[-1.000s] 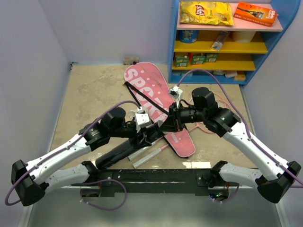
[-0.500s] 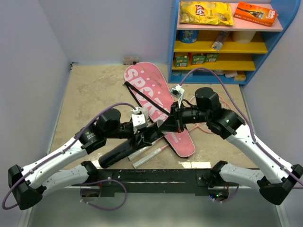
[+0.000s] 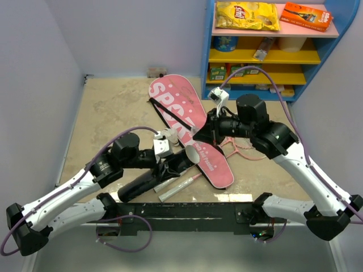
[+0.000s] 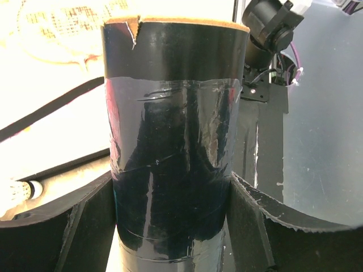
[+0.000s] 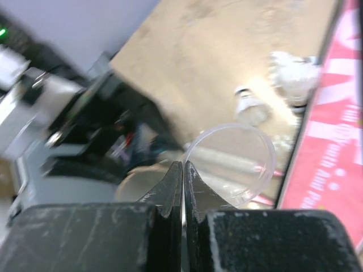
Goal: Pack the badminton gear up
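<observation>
While we pack, left gripper (image 4: 170, 195): clasping black tube (image 4: 170, 85), mouth toward right gripper (image 5: 182, 165).
Right gripper: pinching clear lid (image 5: 229, 161).

White-shelled left arm (image 3: 62, 195) and right arm (image 3: 309, 175), black joints, looping purple cables (image 3: 252, 68), black pincer fingers (image 5: 169, 195).

The far-left part of the table (image 3: 108, 107) lies bare up to the left wall (image 3: 34, 85) and gives open passage, while the blue shelf unit (image 3: 266, 51) closes off the far-right corner. The centre is crowded: the pink bag (image 3: 181, 113) lies diagonally, and the black tube (image 3: 142, 182), clamped in the left gripper (image 3: 172, 165), slants up to the bag's near part with a racket handle (image 3: 178, 187) just beside it. The right gripper (image 3: 199, 136), jaws pinched on a clear cap (image 5: 232, 164), hangs near the tube's open end, and a racket head (image 3: 241, 148) lies below the right arm.
</observation>
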